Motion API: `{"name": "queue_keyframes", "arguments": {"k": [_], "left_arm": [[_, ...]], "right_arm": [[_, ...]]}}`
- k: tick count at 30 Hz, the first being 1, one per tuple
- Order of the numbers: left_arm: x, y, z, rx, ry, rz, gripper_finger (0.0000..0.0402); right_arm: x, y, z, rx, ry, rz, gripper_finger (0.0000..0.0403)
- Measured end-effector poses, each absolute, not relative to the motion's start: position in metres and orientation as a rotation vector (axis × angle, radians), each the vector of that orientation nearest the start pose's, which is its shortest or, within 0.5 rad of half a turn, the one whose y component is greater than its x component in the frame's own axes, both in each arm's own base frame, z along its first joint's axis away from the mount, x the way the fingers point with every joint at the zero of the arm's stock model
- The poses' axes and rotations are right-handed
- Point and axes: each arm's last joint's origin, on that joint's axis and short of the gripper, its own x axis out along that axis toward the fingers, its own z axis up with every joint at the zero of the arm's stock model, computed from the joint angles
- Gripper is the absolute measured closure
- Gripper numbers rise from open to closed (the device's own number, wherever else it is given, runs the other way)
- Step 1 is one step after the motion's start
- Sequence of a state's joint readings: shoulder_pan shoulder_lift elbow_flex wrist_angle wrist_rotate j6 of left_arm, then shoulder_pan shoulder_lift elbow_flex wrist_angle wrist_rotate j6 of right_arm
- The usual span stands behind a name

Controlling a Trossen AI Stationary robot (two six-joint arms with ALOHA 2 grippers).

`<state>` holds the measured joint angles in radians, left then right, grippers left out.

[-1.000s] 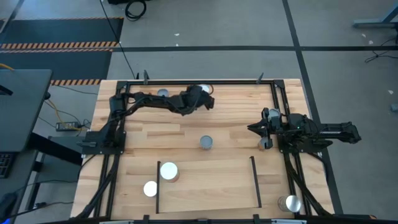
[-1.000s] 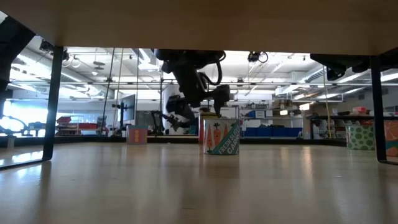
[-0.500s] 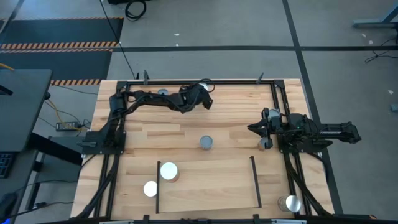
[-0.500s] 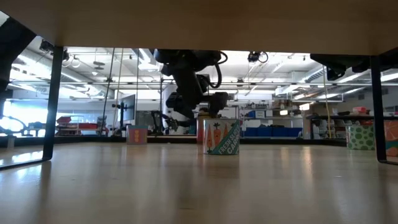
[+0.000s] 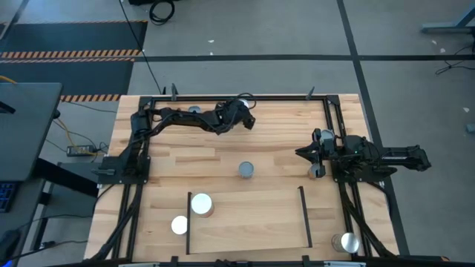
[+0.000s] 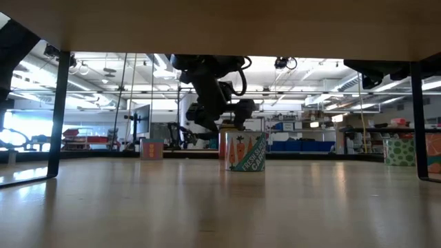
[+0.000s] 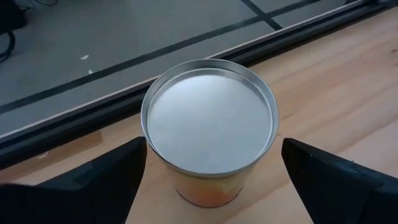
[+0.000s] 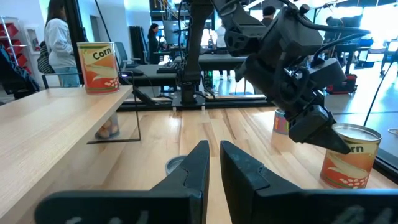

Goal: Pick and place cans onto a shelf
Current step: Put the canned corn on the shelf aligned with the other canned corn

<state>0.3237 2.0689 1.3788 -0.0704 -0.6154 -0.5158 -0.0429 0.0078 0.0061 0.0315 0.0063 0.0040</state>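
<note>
while my left arm stretches from its base along the far edge of the tabletop (image 5: 223, 159), its elbow bent and wrist angled down, the left gripper (image 5: 241, 116) hangs over a can (image 7: 209, 129) near the far rail. through the left wrist view i see the fingers (image 7: 93, 183) spread wide, one on each side of that silver-topped, orange-sided can, apart from it and holding nothing. from the low view the left gripper (image 6: 219, 114) sits just behind the carrot can (image 6: 246, 151), which stands mid-tabletop.

my right arm lies low and level at the right side, pointing inward; the right gripper (image 5: 303, 153) has its fingers (image 8: 194, 163) nearly shut with only a slim gap, gripping nothing.

the shelf (image 5: 252, 222) lies at the near edge between two black rails. one white-topped can (image 5: 201, 204) stands on it by the left rail, another (image 5: 179, 225) just outside that rail. a silver-topped can (image 5: 344, 242) sits at the near right corner, well off the shelf.
</note>
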Motion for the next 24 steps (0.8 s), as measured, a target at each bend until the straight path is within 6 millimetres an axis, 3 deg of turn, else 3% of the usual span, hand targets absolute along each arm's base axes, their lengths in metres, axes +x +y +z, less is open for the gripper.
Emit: {"name": "queue_keyframes", "arguments": {"k": [10,24], "left_arm": [[0.4111,0.1539,0.1615,-0.343,0.548,1.054,0.0049],[0.4102,0.1601,0.1611,-0.430,0.541,1.000,0.0047]], "right_arm": [[0.0977,-0.0044,0.1680,0.003,-0.030,-0.049,0.0356],[0.0977,-0.0044,0.1680,0.003,-0.030,-0.049,0.0356]]}}
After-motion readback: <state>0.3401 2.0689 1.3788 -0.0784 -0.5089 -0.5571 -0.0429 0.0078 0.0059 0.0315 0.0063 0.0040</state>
